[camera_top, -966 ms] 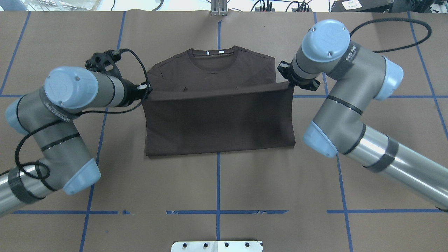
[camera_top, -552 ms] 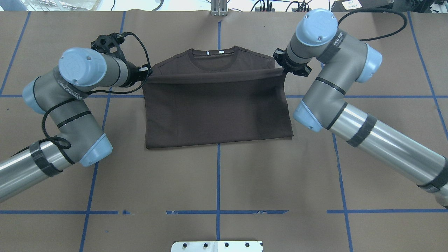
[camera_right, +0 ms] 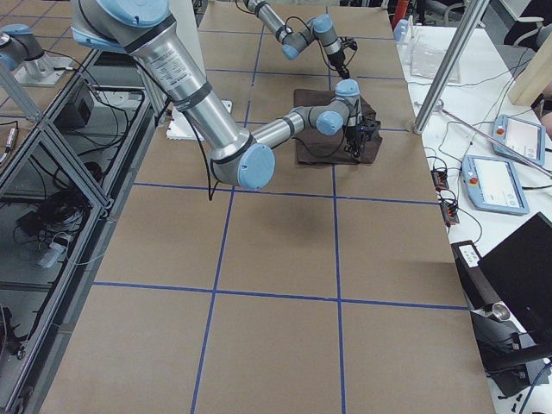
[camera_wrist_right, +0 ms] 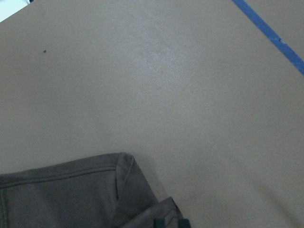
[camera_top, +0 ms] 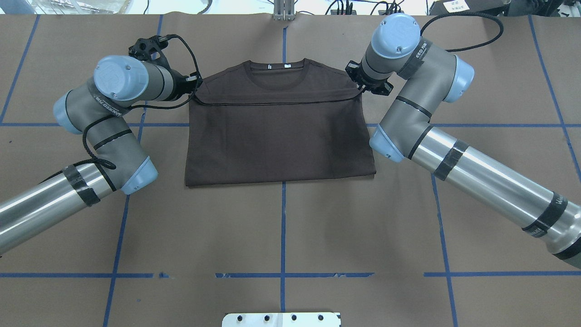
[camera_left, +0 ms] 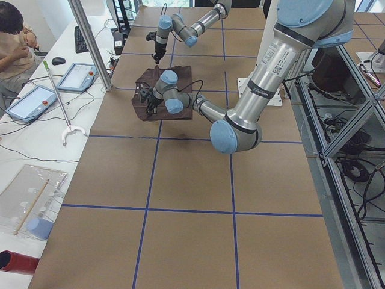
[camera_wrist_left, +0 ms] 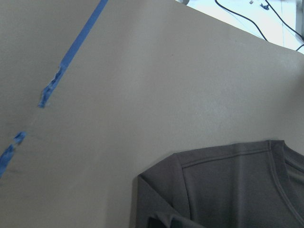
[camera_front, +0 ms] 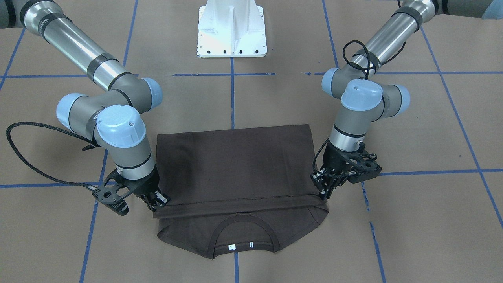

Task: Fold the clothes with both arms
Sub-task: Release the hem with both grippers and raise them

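Note:
The dark brown T-shirt (camera_top: 279, 136) lies flat on the table, its lower half folded up over the chest. The folded hem edge (camera_top: 277, 103) runs just below the collar (camera_top: 277, 68) with its white neck tags. My left gripper (camera_top: 195, 89) is starting to open at the hem's left corner. My right gripper (camera_top: 361, 89) is shut on the hem's right corner. In the front-facing view the left gripper (camera_front: 324, 192) and the right gripper (camera_front: 159, 203) sit low at the shirt's (camera_front: 235, 169) sides. The left wrist view shows a shoulder and collar part (camera_wrist_left: 228, 190); the right wrist view shows a shoulder (camera_wrist_right: 61, 194).
The table is covered in brown paper with blue tape lines (camera_top: 283, 227). The white pedestal base (camera_front: 232, 29) stands at the robot's side of the table. An operator (camera_left: 15, 36) and tablets (camera_left: 78, 75) are beyond the far edge.
Both grippers have carried the hem away from the robot toward the collar and lower. The folded layer now covers the chest and lies nearly flat.

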Available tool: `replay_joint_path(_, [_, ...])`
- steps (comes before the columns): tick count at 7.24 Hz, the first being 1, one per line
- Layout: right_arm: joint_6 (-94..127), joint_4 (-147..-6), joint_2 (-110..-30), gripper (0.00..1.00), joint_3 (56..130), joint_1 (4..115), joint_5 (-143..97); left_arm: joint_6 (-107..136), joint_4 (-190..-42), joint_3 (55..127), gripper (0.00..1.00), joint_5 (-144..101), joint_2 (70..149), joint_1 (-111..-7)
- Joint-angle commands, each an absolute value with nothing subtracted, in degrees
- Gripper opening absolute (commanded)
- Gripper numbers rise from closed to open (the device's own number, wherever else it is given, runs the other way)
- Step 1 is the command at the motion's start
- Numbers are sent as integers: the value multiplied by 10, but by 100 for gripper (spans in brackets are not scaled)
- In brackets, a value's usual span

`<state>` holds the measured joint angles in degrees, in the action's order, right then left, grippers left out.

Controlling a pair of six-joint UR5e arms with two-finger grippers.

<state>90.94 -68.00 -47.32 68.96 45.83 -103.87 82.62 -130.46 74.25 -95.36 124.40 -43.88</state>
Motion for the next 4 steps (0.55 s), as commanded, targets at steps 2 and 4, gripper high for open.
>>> replay_joint_path(2, [919,-655,-460,67,694,467,-1044,824,-1331,739,53,-959,1250,-453])
replay_joint_path(4, [965,-655,-578,77,850,430,-1086,825,-1333,814,53,-985,1208,-456])
